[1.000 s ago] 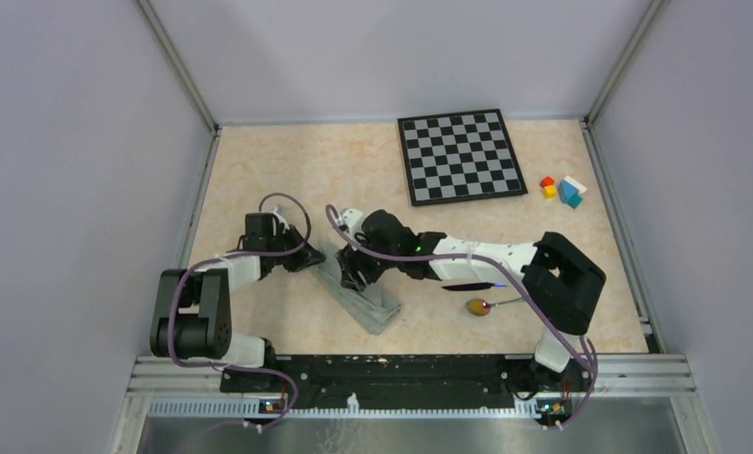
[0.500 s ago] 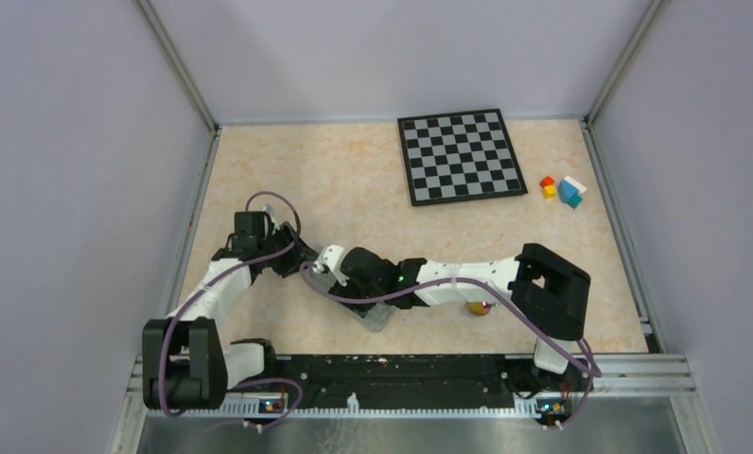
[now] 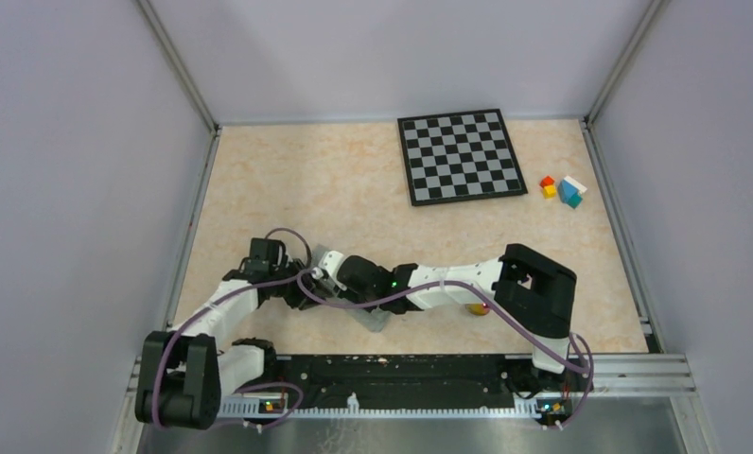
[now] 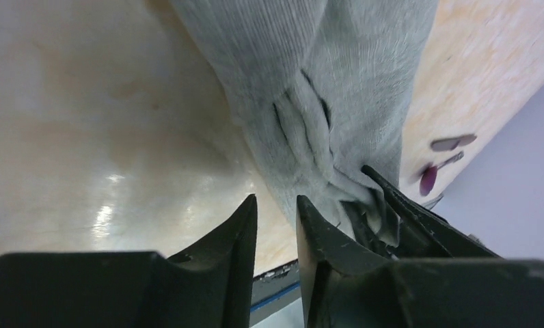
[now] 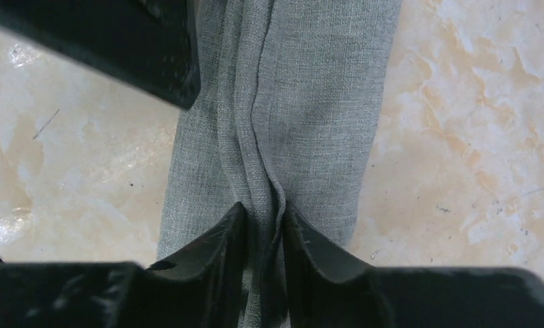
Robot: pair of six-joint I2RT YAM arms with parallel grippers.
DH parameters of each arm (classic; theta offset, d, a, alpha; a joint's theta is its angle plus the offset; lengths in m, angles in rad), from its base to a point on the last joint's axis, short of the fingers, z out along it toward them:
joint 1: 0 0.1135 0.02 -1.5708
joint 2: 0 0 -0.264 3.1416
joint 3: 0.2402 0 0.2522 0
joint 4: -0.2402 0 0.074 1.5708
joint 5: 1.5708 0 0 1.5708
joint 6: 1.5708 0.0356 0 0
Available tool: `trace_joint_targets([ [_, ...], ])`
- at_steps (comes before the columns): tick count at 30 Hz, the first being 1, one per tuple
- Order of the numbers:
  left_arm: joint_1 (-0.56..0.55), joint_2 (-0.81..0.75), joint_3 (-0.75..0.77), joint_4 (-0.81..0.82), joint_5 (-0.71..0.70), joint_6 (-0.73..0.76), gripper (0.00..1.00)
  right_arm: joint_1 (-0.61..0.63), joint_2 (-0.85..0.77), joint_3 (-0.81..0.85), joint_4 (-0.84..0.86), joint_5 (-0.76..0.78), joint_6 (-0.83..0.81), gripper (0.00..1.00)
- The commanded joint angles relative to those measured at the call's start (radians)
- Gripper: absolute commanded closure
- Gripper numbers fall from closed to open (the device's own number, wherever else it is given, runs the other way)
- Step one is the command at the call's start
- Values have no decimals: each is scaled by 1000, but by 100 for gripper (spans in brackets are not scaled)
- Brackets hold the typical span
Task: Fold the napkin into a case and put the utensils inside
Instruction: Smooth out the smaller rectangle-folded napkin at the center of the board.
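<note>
The grey-green napkin (image 5: 310, 102) lies folded into a narrow strip near the table's front; in the top view both ends show past the arms. My right gripper (image 5: 264, 208) is shut on a raised pleat along its middle. My left gripper (image 4: 276, 201) is nearly shut with nothing between its fingers, just left of the bunched cloth (image 4: 310, 82). In the top view both grippers meet, left (image 3: 302, 295) and right (image 3: 323, 279). The knife (image 4: 454, 142) and spoon (image 4: 430, 179) lie beyond the cloth. In the top view the spoon's bowl (image 3: 475, 308) peeks out and the knife is hidden.
The chessboard (image 3: 461, 156) lies at the back. Small coloured blocks (image 3: 562, 189) sit at the right. The black front rail (image 3: 401, 369) runs close below the grippers. A black finger of the left gripper (image 5: 119, 48) shows in the right wrist view.
Both grippers have moved toward the front edge, taking the napkin with them. The right forearm now covers the knife and most of the spoon.
</note>
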Motion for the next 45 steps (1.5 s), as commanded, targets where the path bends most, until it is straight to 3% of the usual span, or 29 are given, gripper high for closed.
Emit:
trace_joint_targets([
  [1,-99,1,-41,91,-13,-99,70,13,-15,33,18,16,44,80],
  [4,-148,1,-73,127,-46,-151,77,13,-37,37,4,2,67,99],
  [5,-153,-2,-83,133,-53,-163,80,13,-48,37,-2,-9,78,100],
  [17,-184,-33,-173,208,-143,-238,92,13,-49,17,26,-146,311,100],
  [26,-189,-60,-173,187,-184,-232,94,13,-39,-22,56,-124,392,100],
  [34,-194,-55,-200,220,-179,-240,96,10,-79,74,-47,-108,414,100],
  [45,-197,-75,-183,198,-188,-228,93,9,-5,28,39,-169,470,100],
])
